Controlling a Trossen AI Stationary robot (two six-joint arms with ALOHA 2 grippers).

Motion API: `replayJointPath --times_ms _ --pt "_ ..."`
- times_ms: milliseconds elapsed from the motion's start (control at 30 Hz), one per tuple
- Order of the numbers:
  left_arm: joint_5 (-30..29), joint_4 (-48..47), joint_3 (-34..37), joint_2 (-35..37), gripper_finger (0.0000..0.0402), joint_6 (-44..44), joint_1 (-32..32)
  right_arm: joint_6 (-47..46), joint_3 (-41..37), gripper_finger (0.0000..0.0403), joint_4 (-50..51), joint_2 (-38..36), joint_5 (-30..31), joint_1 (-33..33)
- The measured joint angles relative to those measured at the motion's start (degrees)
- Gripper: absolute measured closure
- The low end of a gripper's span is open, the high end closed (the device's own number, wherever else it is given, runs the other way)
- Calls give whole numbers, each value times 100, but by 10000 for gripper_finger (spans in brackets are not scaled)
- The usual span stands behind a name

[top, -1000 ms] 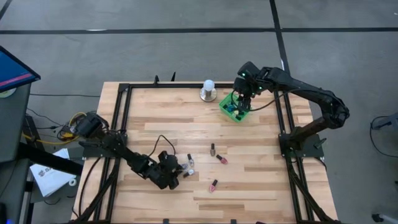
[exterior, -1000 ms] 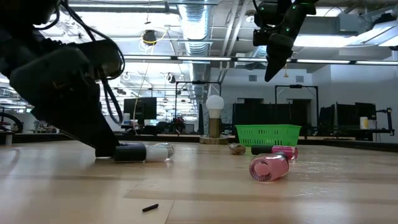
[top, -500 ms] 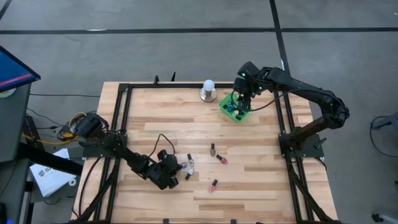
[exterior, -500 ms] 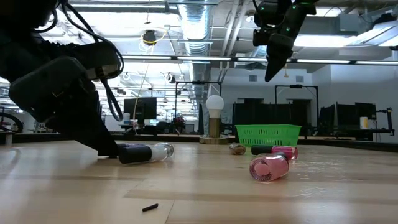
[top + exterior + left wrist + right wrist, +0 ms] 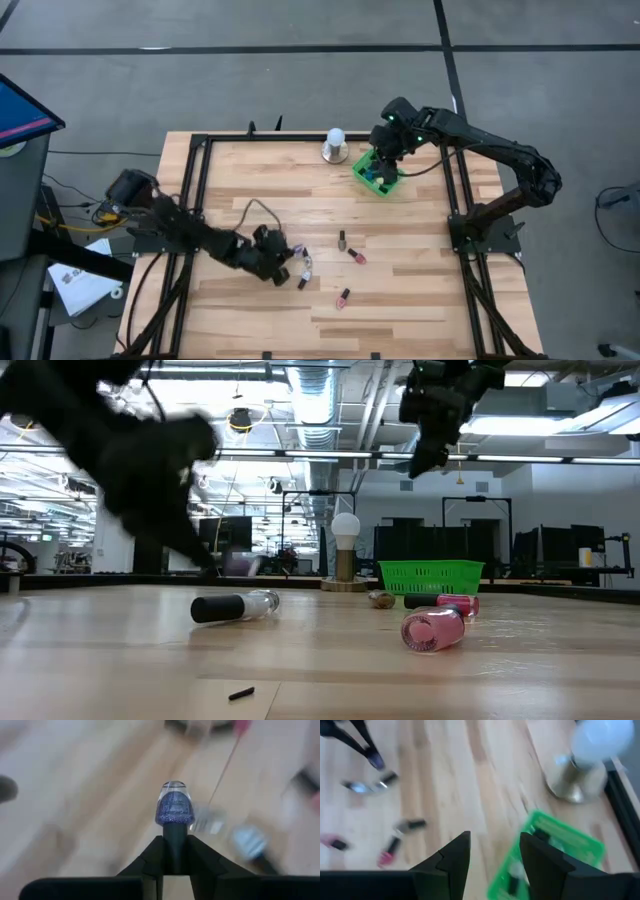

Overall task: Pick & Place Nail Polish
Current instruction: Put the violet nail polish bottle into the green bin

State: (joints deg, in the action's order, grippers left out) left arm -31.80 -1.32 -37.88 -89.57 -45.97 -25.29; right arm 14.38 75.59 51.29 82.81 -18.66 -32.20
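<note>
Jaws of the left gripper (image 5: 173,851) are clamped on the dark cap of a purple glitter nail polish bottle (image 5: 173,809), which sticks out past the fingertips with its body clear of the wood. A second ago this gripper was low on the tabletop (image 5: 420,300) with its jaws still closing beside the loose bottles; now the low view shows it lifted into the upper left of the frame, blurred with motion, and the high view shows the left arm swung a little toward the picture's top. That reads as a completed pick: the bottle has left the surface and the carry toward the green basket (image 5: 378,180), in the upper right of the high view, is probably starting.

Over that basket hangs the right gripper (image 5: 492,851), jaws apart and holding nothing. It has shifted slightly since a second ago, and its wrist view looks down on the basket with bottles already inside.

Bottles remaining on the tabletop, in the lower centre of the high view: a clear bottle with a dark cap (image 5: 235,606) lying on its side, a pink bottle (image 5: 433,630) nearer the low camera, and others near them (image 5: 342,240). The white-domed lamp (image 5: 335,146) stands just beside the basket. So several picks are judged to remain.
</note>
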Motion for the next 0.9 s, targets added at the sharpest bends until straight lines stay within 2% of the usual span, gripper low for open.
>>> replayJointPath --times_ms 233,400,533,667,800,900 --pt "121 11 -9 1473 352 511 913 106 -2 243 -921 2 -1015 552" --pt "816 96 -7 2571 351 503 1549 543 -2 237 -1650 2 -1043 1206" --pt "1629 309 -7 3235 351 377 1960 795 -2 230 -2401 2 -890 1675" --pt "2482 834 -12 3602 351 11 2244 1108 -2 222 -3204 2 -667 2023" --pt "3259 1509 -14 3644 351 -423 2358 1551 -2 212 -3838 2 -478 2287" --pt "3608 1683 -18 3579 351 -682 2373 1654 -2 203 -4154 2 -350 2410"
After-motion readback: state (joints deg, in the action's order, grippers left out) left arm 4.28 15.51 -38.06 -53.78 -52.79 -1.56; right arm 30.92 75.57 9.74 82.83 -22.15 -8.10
